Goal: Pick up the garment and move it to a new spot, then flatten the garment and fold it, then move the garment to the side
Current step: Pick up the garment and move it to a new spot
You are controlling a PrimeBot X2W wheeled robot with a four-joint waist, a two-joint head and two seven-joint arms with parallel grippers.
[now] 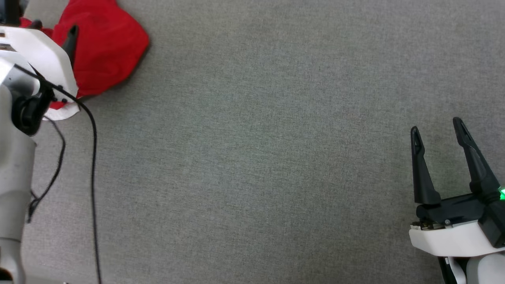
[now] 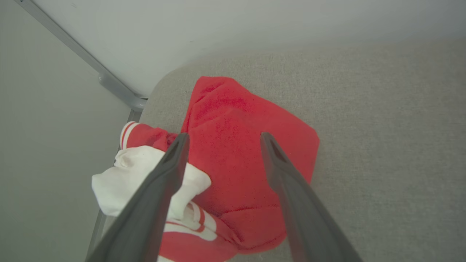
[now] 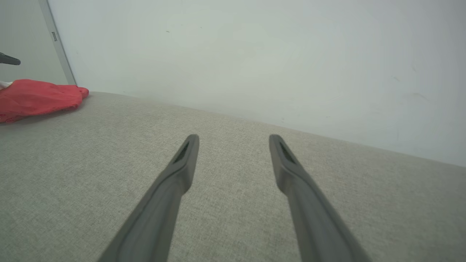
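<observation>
The garment (image 1: 104, 43) lies crumpled in a red heap at the far left corner of the grey table. In the left wrist view the garment (image 2: 233, 153) shows a white sleeve with red-white striped trim at its left. My left gripper (image 2: 224, 140) hovers over the heap, open, its two fingers spread above the red cloth with nothing between them. In the head view one of its fingertips (image 1: 72, 31) rises beside the white wrist housing. My right gripper (image 1: 436, 130) stands open and empty at the lower right, far from the garment (image 3: 36, 98).
The grey fabric table top (image 1: 256, 157) stretches wide between the two arms. Black cables (image 1: 94, 157) hang from my left arm along the left side. A pale wall (image 3: 255, 54) stands behind the table, with a metal frame (image 2: 109, 82) past the corner.
</observation>
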